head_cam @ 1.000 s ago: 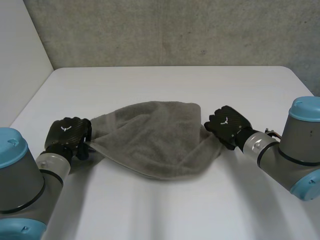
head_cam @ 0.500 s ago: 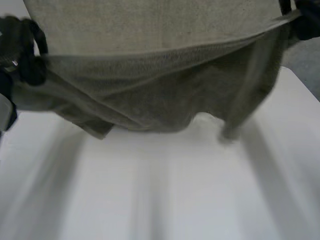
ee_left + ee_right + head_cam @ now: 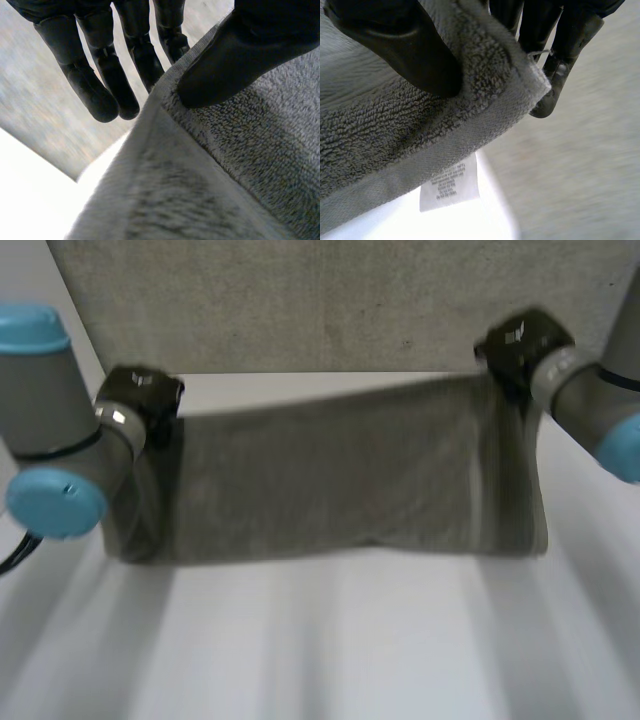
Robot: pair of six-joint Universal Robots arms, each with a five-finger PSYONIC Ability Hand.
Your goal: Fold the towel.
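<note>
A grey towel (image 3: 340, 480) hangs stretched in the air between my two hands, above the white table (image 3: 320, 640). My left hand (image 3: 140, 395) pinches its upper left corner; in the left wrist view the thumb (image 3: 235, 55) presses the towel's (image 3: 235, 165) hemmed edge against the fingers (image 3: 95, 80). At the upper right corner my right hand (image 3: 520, 345) holds on too: the right wrist view has its thumb (image 3: 400, 45) clamping the towel (image 3: 405, 130) against the fingers (image 3: 560, 55) behind. A white care label (image 3: 450, 187) dangles below that corner. The towel's lower edge hangs just over the table.
A grey concrete wall (image 3: 330, 300) rises behind the table's far edge. Bare white tabletop lies in front of the hanging towel.
Both hands have lifted the towel off the table, where it lay bunched, and spread it wide in the air. The arms have risen and moved apart.
</note>
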